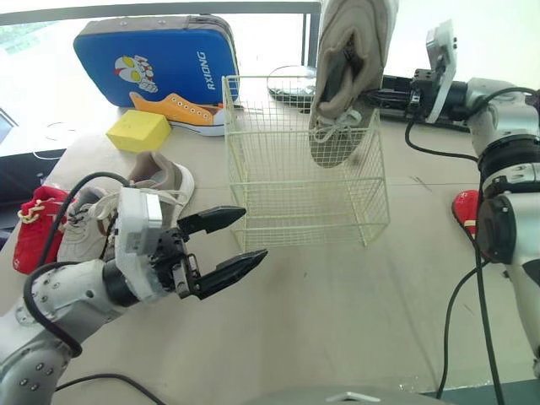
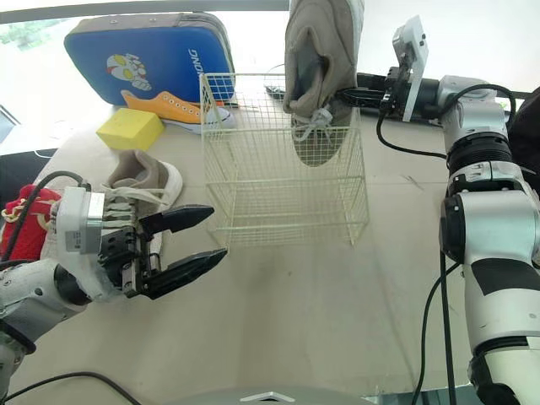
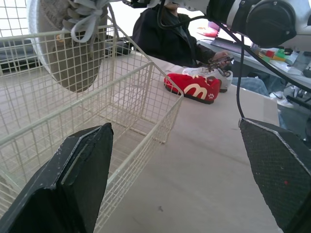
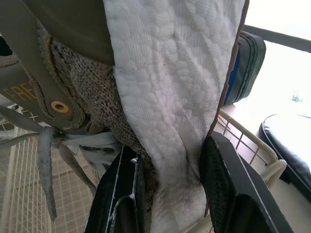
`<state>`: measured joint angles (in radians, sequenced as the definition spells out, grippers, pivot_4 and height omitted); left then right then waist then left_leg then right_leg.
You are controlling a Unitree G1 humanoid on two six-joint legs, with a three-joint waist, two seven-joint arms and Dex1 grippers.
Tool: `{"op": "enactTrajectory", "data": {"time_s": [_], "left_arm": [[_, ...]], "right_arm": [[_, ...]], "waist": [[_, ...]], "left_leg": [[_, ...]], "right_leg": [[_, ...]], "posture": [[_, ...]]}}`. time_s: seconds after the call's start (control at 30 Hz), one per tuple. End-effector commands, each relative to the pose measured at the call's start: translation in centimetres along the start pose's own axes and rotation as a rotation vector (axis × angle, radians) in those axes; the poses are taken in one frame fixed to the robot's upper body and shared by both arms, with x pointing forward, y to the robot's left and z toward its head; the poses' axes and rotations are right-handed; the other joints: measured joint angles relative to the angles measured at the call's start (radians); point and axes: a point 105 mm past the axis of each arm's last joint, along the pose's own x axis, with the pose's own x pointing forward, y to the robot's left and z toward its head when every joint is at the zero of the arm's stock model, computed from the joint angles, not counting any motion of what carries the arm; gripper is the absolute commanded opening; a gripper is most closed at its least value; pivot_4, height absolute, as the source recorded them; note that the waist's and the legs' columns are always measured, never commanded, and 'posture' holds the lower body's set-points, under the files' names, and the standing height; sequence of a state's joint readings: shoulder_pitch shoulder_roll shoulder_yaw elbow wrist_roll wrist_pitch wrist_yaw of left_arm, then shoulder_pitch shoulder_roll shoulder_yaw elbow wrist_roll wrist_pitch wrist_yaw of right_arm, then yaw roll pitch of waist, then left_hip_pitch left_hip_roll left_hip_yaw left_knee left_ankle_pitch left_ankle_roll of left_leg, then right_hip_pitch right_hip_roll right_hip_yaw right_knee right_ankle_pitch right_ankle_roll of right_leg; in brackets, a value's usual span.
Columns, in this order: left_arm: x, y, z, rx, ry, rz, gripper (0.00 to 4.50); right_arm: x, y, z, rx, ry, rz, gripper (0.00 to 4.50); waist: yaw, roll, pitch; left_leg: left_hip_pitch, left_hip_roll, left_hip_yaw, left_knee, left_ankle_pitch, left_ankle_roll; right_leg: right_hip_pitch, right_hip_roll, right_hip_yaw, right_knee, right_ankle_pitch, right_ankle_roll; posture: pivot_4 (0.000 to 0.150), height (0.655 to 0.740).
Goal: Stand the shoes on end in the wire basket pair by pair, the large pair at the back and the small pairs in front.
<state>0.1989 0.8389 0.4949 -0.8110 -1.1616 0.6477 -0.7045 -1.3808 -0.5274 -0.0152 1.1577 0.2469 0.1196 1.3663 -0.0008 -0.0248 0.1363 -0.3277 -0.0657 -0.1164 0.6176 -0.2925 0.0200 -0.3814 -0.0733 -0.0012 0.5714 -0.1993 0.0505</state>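
Our right gripper (image 4: 170,145) is clenched on the large beige shoe (image 1: 346,67), one finger on the outside of the upper and the other on the underside of the white sole. We hold the shoe heel up and toe down above the wire basket (image 1: 291,78). Its toe and loose laces dip below the rim at the basket's back right corner, with the grey-beige upper showing through the mesh, and the toe hangs clear of the basket floor. The basket stands in the middle of the tabletop (image 1: 337,312). Our left gripper (image 1: 253,232) hovers just in front of the basket's near left corner, its two black fingers spread wide and grasping nothing. To our left, on the tabletop, lie a second beige shoe (image 1: 160,181), a paler laced shoe (image 1: 84,228) beside it and a red shoe (image 1: 38,228) at the edge. Behind them sit a yellow block (image 1: 137,131), an orange sneaker (image 1: 181,111) and a blue case (image 1: 156,55) leaning upright. To our right of the basket lies another red shoe (image 3: 194,87) with a white shoe (image 3: 214,74) just behind it, and a person (image 3: 165,34) in dark clothing sits beyond
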Motion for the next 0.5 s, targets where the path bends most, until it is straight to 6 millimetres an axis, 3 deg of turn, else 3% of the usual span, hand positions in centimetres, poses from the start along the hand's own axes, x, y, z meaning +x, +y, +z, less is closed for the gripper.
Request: {"op": "enactTrajectory", "data": {"time_s": [0.03,0.3,0.5], "left_arm": [[0.3,-0.4,0.5,0.022,-0.029,-0.027,4.50],[0.5,-0.3,0.6,0.025,-0.038,-0.025,4.50],[0.4,-0.1,0.6,0.013,-0.046,-0.016,4.50]], "right_arm": [[-0.5,-0.1,-0.9,0.040,0.069,-0.001,0.81],[-0.2,0.8,-3.6,0.127,0.113,0.058,0.78],[-1.0,1.0,-2.4,0.088,0.067,0.097,0.78]], "waist": [[0.001,0.000,0.000],[0.001,0.000,-0.001],[0.000,0.000,-0.002]], "left_leg": [[0.000,0.000,0.000,0.000,0.000,0.000],[0.000,0.000,-0.001,0.000,0.000,0.000],[0.000,0.000,-0.001,0.000,0.000,0.000]], "right_leg": [[0.000,0.000,0.000,0.000,0.000,0.000],[0.000,0.001,-0.001,0.000,0.000,0.000],[0.000,0.001,0.000,0.000,0.000,0.000]], "posture": [[0.150,0.7400],[0.150,0.7400],[0.150,0.7400]]}}
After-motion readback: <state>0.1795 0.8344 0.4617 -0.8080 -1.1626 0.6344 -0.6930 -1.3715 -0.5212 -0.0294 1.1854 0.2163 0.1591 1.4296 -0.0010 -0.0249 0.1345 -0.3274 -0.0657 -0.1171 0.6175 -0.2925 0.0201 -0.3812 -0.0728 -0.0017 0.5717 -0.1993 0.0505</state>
